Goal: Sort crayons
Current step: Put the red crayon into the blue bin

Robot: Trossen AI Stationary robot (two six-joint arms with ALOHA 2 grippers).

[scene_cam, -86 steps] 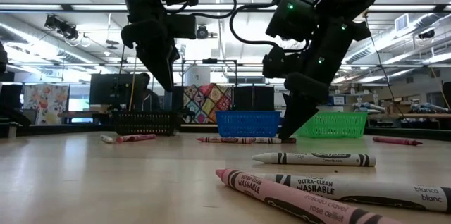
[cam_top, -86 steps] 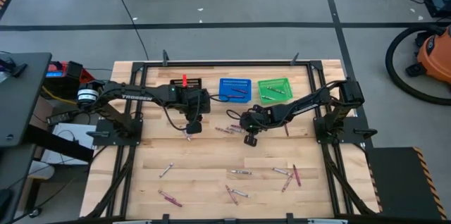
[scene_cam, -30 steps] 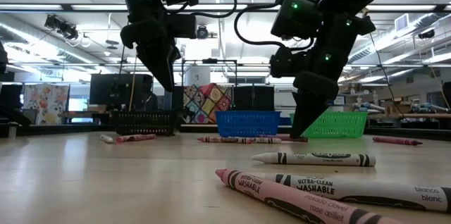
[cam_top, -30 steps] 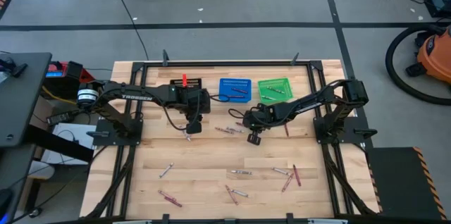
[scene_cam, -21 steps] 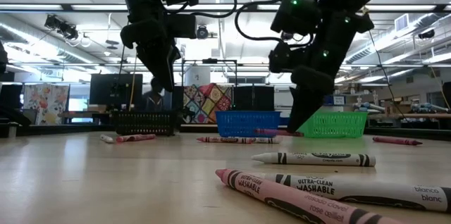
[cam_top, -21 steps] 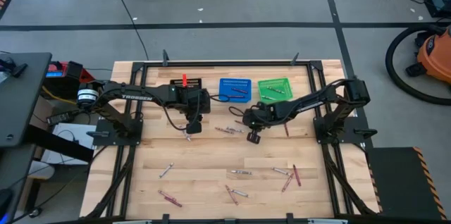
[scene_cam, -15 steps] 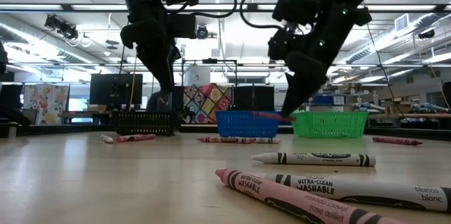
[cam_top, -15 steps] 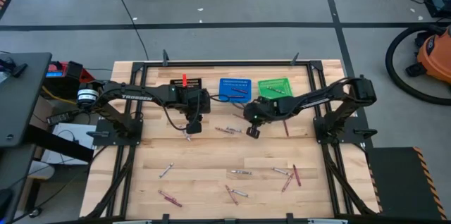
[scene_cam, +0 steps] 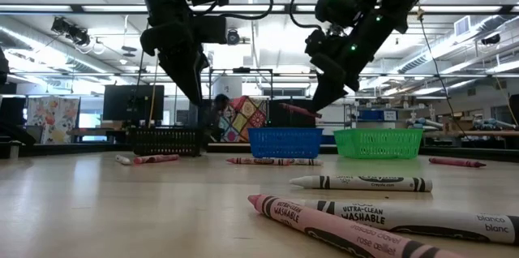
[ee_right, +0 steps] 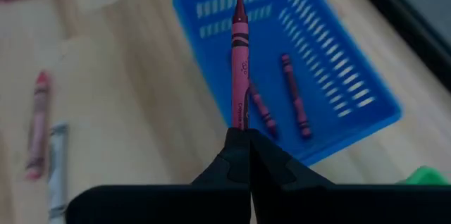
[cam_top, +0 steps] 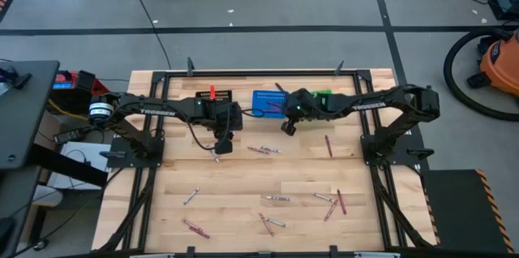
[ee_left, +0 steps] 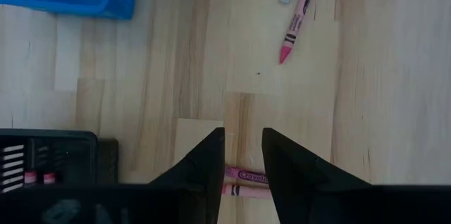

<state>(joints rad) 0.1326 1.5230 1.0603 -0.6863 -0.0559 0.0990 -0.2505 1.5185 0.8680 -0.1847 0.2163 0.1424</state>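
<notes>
1. High view, left side: the black basket (cam_top: 217, 96) sits at the back of the counter (cam_top: 243, 185); the left claw (cam_top: 219, 149) hangs beside it, fingers parted and empty, over a pink crayon (ee_left: 245, 177).
2. Centre: loose crayons (cam_top: 263, 150) lie scattered on the counter, not yet sorted.
3. Centre-right: the right claw (ee_right: 243, 146) is clamped on a magenta crayon (ee_right: 239, 62), held above the blue basket (ee_right: 331, 83).
4. Right: the green basket (cam_top: 324, 96) stands just beside.
5. Risk: the grip is at the crayon's end; on release it may tip past the rim onto the counter.
</notes>
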